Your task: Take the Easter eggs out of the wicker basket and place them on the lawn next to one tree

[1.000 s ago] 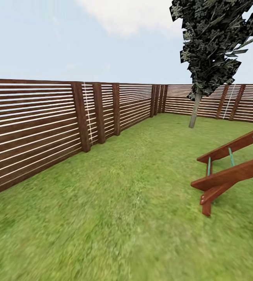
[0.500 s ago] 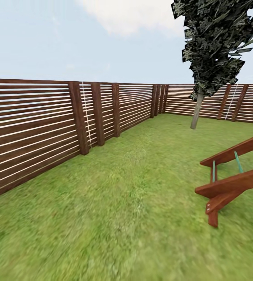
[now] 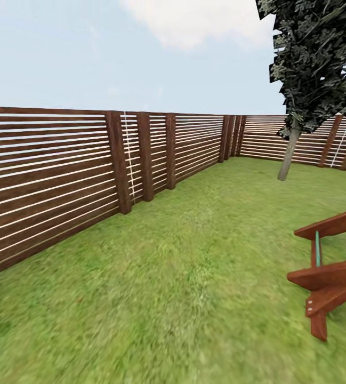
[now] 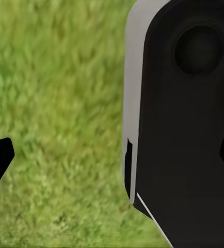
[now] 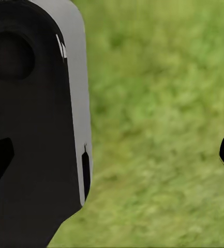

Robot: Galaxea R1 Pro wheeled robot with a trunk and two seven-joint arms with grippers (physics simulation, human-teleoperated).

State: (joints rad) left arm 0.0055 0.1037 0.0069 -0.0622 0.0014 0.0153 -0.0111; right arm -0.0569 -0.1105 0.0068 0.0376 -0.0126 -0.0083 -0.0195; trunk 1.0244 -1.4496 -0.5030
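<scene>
From the head, the whole scene has slid right since a moment ago: the camera is turning left, fence (image 3: 61,176) filling more, dark tree (image 3: 311,64) and wooden frame (image 3: 330,266) sliding toward the edge. Basket and eggs are somewhere out of sight, so the search continues. Both wrist views look down on the lawn (image 4: 60,103); the left gripper (image 4: 112,160) and right gripper (image 5: 112,160) have their fingers spread wide, empty. No writing anywhere.
</scene>
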